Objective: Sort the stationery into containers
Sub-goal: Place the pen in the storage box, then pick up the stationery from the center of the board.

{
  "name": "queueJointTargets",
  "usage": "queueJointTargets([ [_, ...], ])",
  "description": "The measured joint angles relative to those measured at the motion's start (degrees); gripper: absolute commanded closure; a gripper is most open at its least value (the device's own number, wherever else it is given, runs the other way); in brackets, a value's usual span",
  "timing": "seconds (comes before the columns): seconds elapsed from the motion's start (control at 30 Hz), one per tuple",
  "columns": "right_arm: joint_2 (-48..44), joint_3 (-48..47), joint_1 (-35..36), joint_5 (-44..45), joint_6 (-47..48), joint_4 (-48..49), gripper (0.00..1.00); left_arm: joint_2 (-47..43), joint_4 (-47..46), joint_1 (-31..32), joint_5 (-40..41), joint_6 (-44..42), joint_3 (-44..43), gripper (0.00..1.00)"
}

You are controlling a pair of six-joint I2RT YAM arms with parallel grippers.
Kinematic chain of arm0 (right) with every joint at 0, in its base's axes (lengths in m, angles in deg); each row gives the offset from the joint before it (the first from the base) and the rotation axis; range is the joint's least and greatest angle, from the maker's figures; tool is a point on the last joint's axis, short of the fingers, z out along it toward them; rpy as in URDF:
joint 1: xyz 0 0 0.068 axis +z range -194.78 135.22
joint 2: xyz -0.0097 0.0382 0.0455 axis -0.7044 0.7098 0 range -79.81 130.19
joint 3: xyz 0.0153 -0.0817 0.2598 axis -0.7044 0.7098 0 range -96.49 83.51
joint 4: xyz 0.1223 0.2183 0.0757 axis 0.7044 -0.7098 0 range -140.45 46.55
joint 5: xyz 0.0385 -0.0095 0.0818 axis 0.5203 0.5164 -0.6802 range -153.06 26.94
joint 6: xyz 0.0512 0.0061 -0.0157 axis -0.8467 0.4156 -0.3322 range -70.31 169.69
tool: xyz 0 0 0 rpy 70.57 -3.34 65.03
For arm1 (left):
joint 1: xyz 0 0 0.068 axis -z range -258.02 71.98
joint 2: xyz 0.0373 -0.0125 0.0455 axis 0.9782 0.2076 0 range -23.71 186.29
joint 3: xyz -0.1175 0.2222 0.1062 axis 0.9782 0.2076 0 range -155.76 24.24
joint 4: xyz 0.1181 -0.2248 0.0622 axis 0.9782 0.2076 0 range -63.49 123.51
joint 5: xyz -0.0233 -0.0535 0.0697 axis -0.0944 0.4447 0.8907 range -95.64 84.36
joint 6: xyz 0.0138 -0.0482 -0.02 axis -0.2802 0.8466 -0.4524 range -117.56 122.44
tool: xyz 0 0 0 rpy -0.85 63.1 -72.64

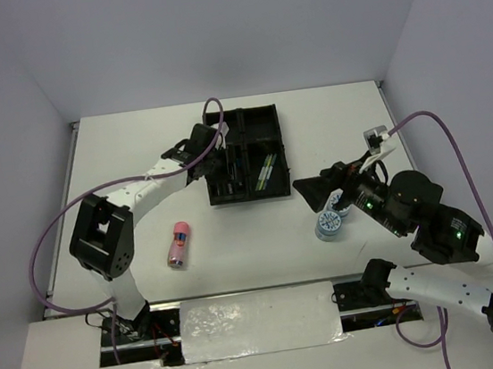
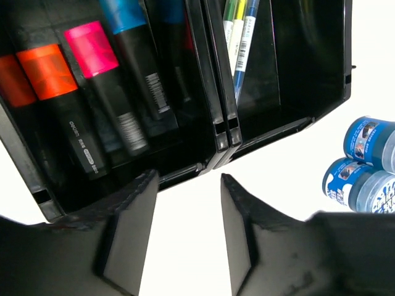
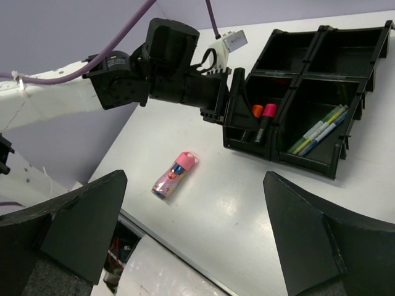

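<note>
The black four-compartment tray (image 1: 259, 122) stands mid-table. Its near-left compartment holds highlighters with orange (image 2: 46, 71), pink (image 2: 92, 49) and blue (image 2: 123, 12) caps. The near-right one holds thin pens (image 2: 241, 31). My left gripper (image 1: 218, 163) hovers at the tray's near-left corner, open and empty (image 2: 188, 185). The pink tube (image 1: 178, 244) lies on the table in front of the tray. Two blue-white jars (image 1: 329, 225) sit right of the tray, just below my right gripper (image 1: 307, 191). The right gripper is wide open and empty (image 3: 196, 198), above the table with the pink tube (image 3: 175, 174) ahead.
The tray (image 3: 308, 163) shows in the right wrist view with its two far compartments dark and apparently empty. The left arm (image 3: 160, 68) reaches over the tray's left side. The jars (image 2: 364, 160) lie right of the tray in the left wrist view. The table's near edge (image 3: 160, 246) is close.
</note>
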Motion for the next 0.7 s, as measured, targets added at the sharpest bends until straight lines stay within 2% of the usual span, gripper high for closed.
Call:
queueJointTargets([
  [0.17, 0.39, 0.02, 0.00, -0.04, 0.24, 0.04, 0.00, -0.24, -0.07, 0.00, -1.25, 0.17, 0.00, 0.35],
  [0.33, 1.20, 0.02, 0.00, -0.07, 0.70, 0.07, 0.00, -5.46, 2.78, 0.00, 0.37, 0.26, -0.37, 0.14],
  [0.37, 1.75, 0.00, -0.02, -0.09, 0.85, -0.02, 0.00, -7.30, 4.11, 0.00, 1.70, -0.09, -0.79, 0.05],
  [0.4, 2.36, -0.04, -0.02, -0.13, 0.94, -0.20, 0.00, -9.40, 5.46, 0.00, 3.72, -0.44, -1.22, 0.01],
  [0.53, 6.45, -1.16, -0.11, -0.24, 1.22, -3.08, 0.00, -19.47, 11.10, 0.04, 13.18, -0.52, -0.85, 0.01],
  [0.7, 11.26, -2.43, -0.20, -0.46, 1.20, -7.50, 0.00, -30.75, 17.77, -0.42, 23.78, 1.53, 9.81, 0.01],
])
